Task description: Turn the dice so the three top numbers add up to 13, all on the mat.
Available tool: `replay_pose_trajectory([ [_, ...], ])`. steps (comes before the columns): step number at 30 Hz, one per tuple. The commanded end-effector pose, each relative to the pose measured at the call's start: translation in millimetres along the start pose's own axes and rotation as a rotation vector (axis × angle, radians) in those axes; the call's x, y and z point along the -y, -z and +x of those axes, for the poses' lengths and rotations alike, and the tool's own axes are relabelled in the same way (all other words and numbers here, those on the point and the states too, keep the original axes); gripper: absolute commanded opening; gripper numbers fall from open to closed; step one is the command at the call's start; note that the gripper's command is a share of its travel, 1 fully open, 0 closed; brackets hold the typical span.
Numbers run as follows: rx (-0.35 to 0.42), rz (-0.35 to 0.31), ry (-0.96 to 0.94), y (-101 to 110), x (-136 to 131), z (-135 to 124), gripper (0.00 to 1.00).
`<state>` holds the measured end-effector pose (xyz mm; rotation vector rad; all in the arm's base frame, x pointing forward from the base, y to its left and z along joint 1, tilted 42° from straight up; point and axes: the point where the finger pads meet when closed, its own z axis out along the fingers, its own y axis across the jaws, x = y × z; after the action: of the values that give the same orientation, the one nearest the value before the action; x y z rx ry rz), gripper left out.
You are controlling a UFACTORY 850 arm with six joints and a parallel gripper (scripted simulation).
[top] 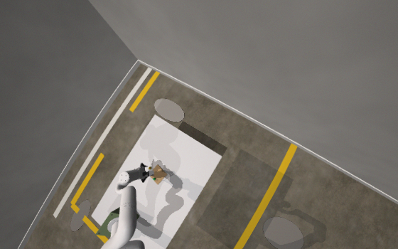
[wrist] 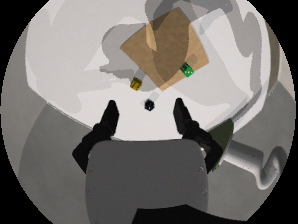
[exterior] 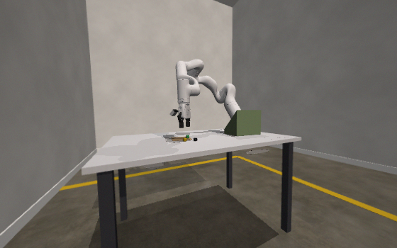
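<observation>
Fingers [top: 142,166] [exterior: 181,122] are spread apart above the table [top: 198,153] [exterior: 130,156] [wrist: 60,65], with nothing gripped. In the wrist view, a brown mat [top: 160,171] [exterior: 178,139] [wrist: 162,65] is seen near 12 o'clock. The green die [top: 154,179] [exterior: 188,136] [wrist: 187,70] is carried by it, between 4 and 5 o'clock from its middle. Off the mat, 2 dice are seen: yellow [top: 150,168] [exterior: 185,139] [wrist: 136,84] between 7 and 8 o'clock, black [exterior: 195,139] [wrist: 149,105] between 6 and 7.

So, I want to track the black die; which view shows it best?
The wrist view: the black die sits unobstructed between the open fingertips. Exterior shows a tiny dark cube; top doesn't clearly show it.
</observation>
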<state>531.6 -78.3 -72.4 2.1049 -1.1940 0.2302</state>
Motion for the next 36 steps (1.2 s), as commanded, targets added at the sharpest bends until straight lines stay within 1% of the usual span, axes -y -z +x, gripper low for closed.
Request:
replay_pose_trajectory([
  [1,-0.012,0.008,-0.1,0,4,-1,1.0],
  [4,-0.011,0.009,-0.251,-1,9,-3,1.0],
  [7,-0.011,0.009,-0.321,-1,11,-4,1.0],
  [10,-0.01,0.01,-0.442,-2,16,-6,1.0],
  [11,-0.01,0.01,-0.445,-2,16,-6,1.0],
  [15,-0.01,0.011,-0.554,-3,19,-8,1.0],
  [26,-0.009,0.011,-0.617,-4,22,-9,1.0],
  [27,-0.009,0.011,-0.617,-4,22,-9,0.36],
  [36,-0.009,0.011,-0.617,-4,22,-9,0.36],
])
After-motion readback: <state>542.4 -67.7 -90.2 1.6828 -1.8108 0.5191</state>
